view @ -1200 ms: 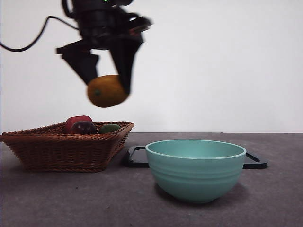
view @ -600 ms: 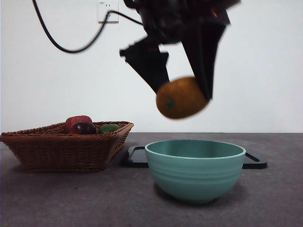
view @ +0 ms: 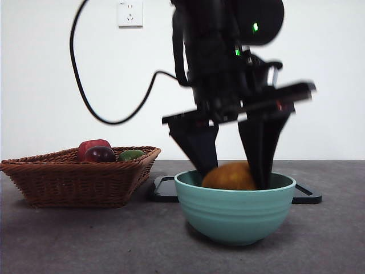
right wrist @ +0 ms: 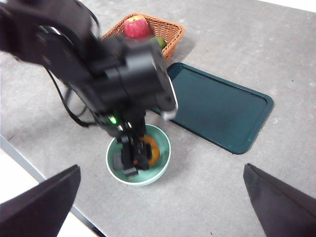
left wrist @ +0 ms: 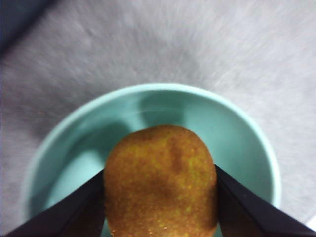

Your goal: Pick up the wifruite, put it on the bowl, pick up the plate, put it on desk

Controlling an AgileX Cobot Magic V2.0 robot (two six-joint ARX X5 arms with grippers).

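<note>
wifruite [view: 230, 176] lowered into bowl [view: 235, 214]

Dark grey counter [view: 85, 240] carries teal bowl [view: 235, 214], wicker basket [view: 74, 177] and dark tray [view: 165, 191] behind the bowl.

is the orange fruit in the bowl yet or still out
In, not released: the wifruite sits partly below the bowl rim, left claw shut on it.

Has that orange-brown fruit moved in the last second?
Yes. The wifruite, gripped by the left gripper, was high above the basket; it has travelled sideways and down and now sits inside the bowl.
</note>
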